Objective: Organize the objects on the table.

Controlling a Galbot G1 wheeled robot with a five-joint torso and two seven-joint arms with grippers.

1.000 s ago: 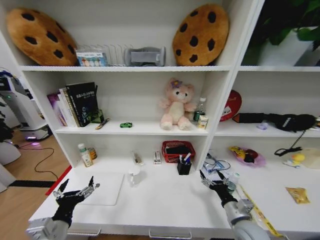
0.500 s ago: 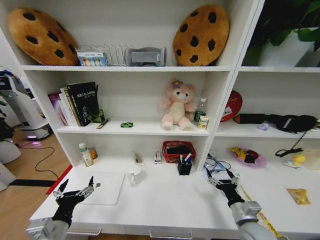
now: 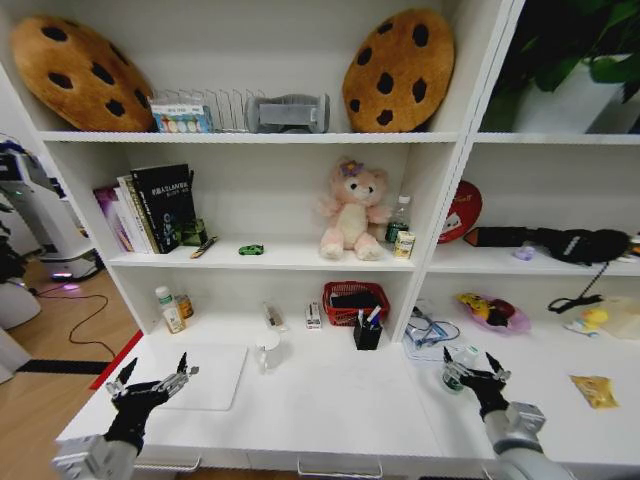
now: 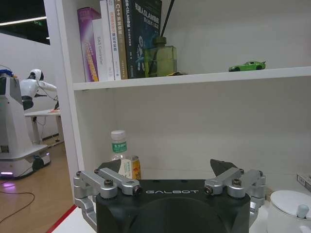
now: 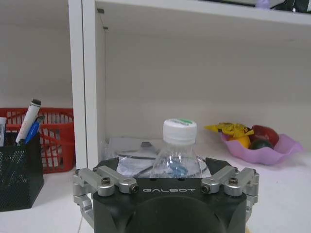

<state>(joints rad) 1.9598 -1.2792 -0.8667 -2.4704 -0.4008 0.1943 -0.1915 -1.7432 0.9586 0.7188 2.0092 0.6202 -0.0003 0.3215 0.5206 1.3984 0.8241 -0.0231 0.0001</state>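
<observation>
At 4 o'clock on the surface [image 3: 330, 400], your right claw [image 3: 478, 374] stands released around the clear bottle [image 5: 176, 158]. Centre it between the fingers, then close gently. Left claw [image 3: 150, 385] idles released at 8 o'clock.

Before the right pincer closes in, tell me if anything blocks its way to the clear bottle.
Nothing visible does. The right pincer is open, and the bottle stands upright straight ahead of it on the table.

Red basket [image 3: 355, 300], green toy car [image 3: 251, 249]
</observation>
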